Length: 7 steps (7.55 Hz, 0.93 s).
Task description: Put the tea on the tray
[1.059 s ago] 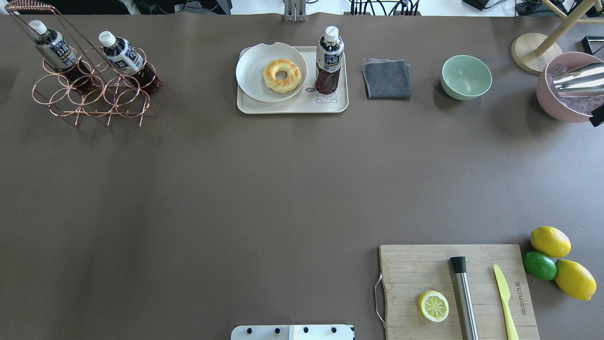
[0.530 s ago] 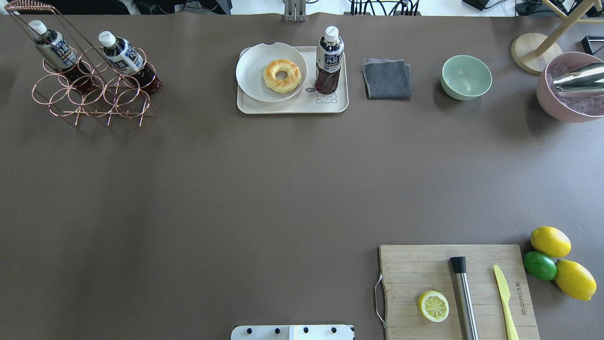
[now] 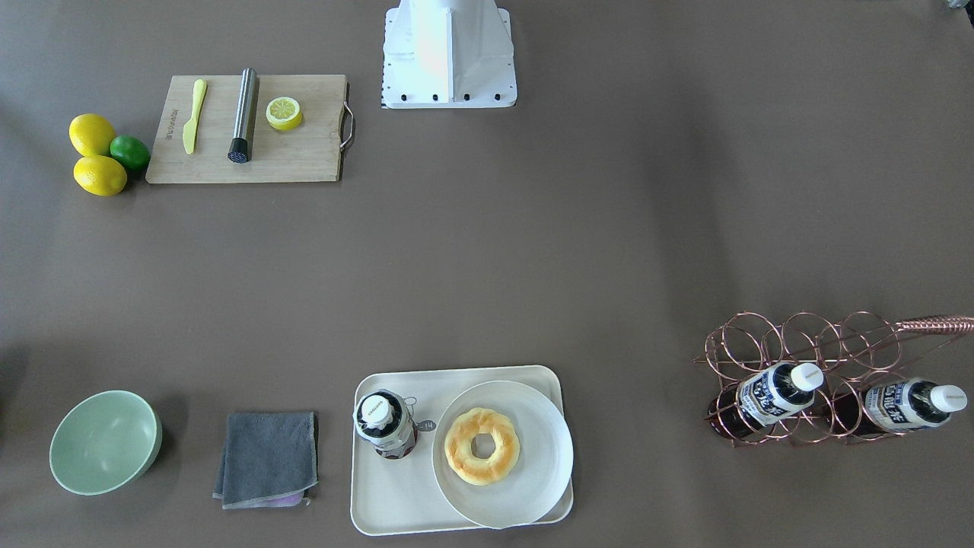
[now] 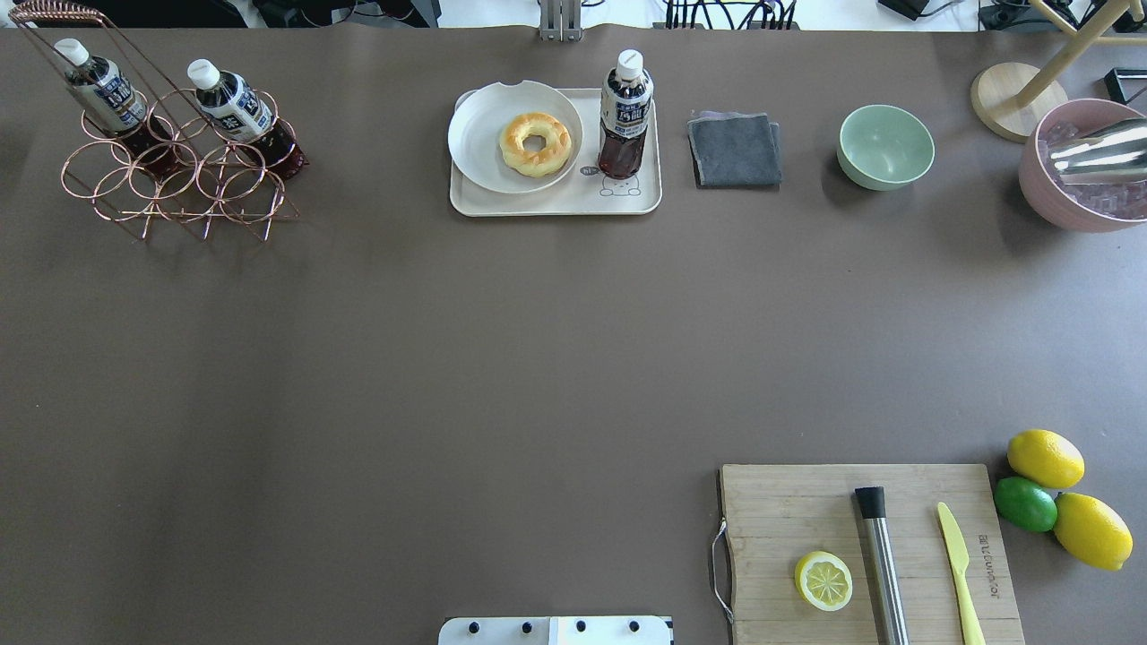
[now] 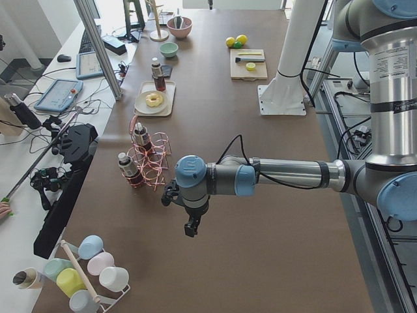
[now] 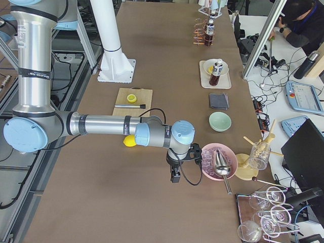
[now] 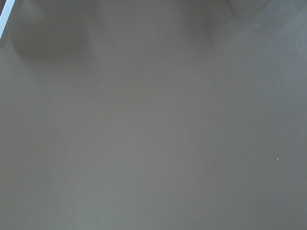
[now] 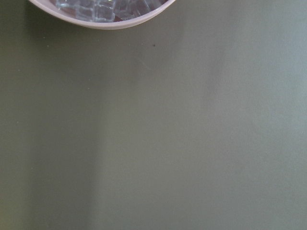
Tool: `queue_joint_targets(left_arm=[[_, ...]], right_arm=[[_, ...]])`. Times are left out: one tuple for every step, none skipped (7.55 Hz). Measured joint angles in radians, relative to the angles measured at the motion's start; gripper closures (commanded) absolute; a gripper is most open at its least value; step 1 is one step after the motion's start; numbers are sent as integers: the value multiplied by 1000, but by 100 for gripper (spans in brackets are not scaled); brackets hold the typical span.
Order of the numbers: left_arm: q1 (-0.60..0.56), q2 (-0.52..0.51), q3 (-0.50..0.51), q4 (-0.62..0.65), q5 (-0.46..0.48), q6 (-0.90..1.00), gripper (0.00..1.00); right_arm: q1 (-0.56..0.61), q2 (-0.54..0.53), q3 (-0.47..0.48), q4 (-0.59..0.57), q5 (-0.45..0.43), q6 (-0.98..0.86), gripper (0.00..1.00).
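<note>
One tea bottle (image 4: 625, 112) with a white cap stands upright on the cream tray (image 4: 556, 204), beside the bear drawing; it also shows in the front-facing view (image 3: 384, 426). Two alike bottles (image 4: 235, 103) (image 4: 103, 90) lean in a copper wire rack (image 4: 170, 179) at the far left. My left gripper (image 5: 190, 229) shows only in the left side view, high over bare table near the rack. My right gripper (image 6: 175, 177) shows only in the right side view, beside the pink bowl. I cannot tell whether either is open or shut. Neither holds a bottle.
A round plate (image 4: 479, 134) with a doughnut (image 4: 535, 143) shares the tray. A grey cloth (image 4: 735, 150), a green bowl (image 4: 885, 146) and a pink bowl (image 4: 1048, 202) of ice with a metal scoop stand to its right. A cutting board (image 4: 780, 502), lemons and a lime sit front right.
A dark part of the right gripper at the overhead view's right edge, by the pink bowl, has moved out of that view. The bottles and tray have not moved.
</note>
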Motion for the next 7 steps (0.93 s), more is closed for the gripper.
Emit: queue_joint_targets(left_arm=[[0,2,2,0,0,0,1],[0,4,10,0,1,0,1],[0,2,30,0,1,-1,1],[0,-1,47,0,2,-1,1],[0,-3,58,0,4,-2,1],[0,-2,63,-1,6,-1,1],[0,-1,65,-2,9,0,1]], right_arm=[[3,-3,0,0,0,0,0],[5,-2,4,1,0,0,0],[5,-3,6,1,0,-1,0],[7,-5,7,1,0,-4,0],[7,-7,10,2,1,-6,0],[7,-8,12,2,1,-6,0],[7,-8,13,2,2,-5,0]])
